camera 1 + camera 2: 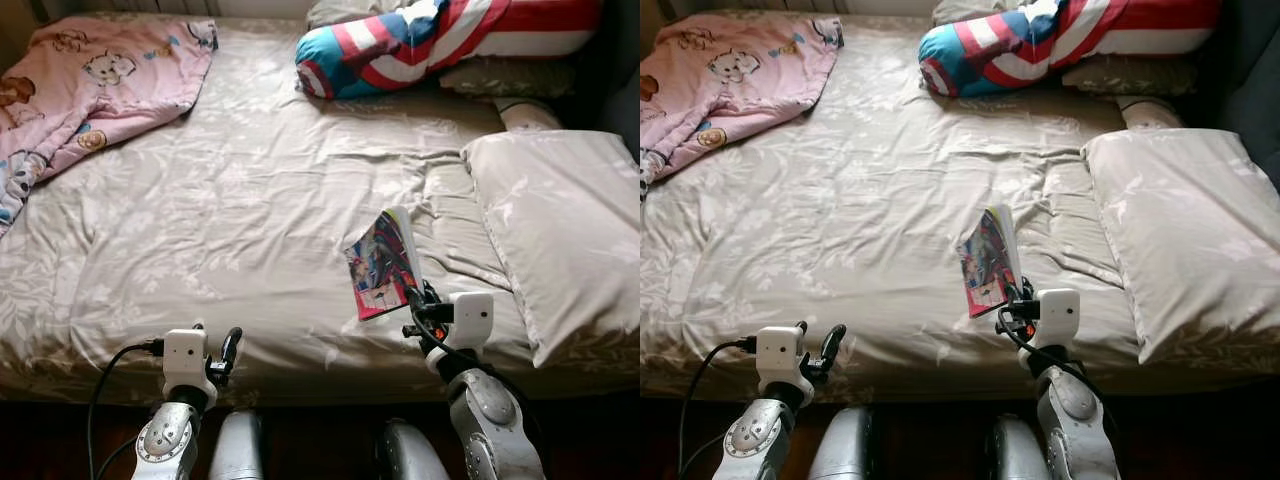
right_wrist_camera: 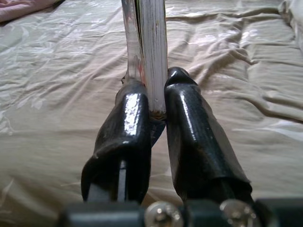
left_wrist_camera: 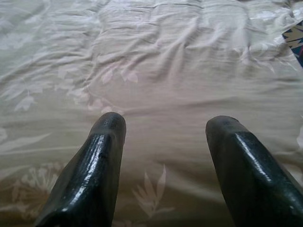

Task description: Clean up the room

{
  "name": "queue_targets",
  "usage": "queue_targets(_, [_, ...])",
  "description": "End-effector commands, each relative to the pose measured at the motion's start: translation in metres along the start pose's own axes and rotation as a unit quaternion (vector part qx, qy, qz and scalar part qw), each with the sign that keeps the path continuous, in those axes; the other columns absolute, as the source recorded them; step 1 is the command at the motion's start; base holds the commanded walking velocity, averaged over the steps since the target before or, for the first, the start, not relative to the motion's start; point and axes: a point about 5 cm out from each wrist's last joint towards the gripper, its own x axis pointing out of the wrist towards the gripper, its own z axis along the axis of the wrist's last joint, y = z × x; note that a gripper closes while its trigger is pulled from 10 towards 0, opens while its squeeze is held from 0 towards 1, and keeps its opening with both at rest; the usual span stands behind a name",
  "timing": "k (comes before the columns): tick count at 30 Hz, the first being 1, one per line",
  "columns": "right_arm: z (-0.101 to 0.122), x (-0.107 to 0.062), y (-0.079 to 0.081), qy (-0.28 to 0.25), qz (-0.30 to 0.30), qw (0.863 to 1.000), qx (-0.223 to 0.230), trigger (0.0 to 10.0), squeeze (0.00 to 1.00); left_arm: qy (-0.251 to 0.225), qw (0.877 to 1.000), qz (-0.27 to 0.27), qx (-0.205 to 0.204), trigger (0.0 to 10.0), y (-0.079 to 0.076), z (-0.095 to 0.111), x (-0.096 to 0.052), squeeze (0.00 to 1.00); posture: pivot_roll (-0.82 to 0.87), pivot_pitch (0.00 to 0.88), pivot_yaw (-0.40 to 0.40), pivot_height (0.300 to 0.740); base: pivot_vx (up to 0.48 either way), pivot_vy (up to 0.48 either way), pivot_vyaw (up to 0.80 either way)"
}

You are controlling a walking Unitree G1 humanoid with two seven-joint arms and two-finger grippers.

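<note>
A thin book with a bright, multicoloured cover point(image 1: 382, 264) stands on edge above the beige floral bedsheet point(image 1: 250, 220), near the bed's front edge. My right gripper point(image 1: 414, 297) is shut on its lower corner; in the right wrist view the white page edges point(image 2: 150, 52) rise between the two black fingers point(image 2: 189, 123). My left gripper point(image 1: 226, 352) hovers open over the front edge of the bed, to the left, with nothing between its fingers point(image 3: 97, 165); bare sheet lies under it.
A pink cartoon-print blanket point(image 1: 80, 80) lies crumpled at the bed's far left. A red, white and blue striped cushion point(image 1: 420, 40) sits at the head, and a large beige pillow point(image 1: 560, 230) on the right. Dark floor runs below the bed edge.
</note>
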Motion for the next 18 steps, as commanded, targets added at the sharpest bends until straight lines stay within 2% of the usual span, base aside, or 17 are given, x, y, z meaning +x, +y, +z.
queue_targets(1, [0.0146,0.0006,-0.0012,-0.038,0.002,0.999,-0.003,10.0,0.0,0.003,1.0,0.002,0.001,10.0,0.001,-0.0019,-0.0018,0.0,0.0,0.185,-0.038,0.623,0.285,0.0,0.0])
queue_targets(18, [0.0148,0.001,-0.0034,-0.034,0.005,0.999,-0.014,10.0,0.0,0.003,1.0,-0.001,0.006,10.0,-0.0001,-0.0022,-0.0022,0.0,-0.01,0.184,-0.039,0.623,0.29,0.0,0.0])
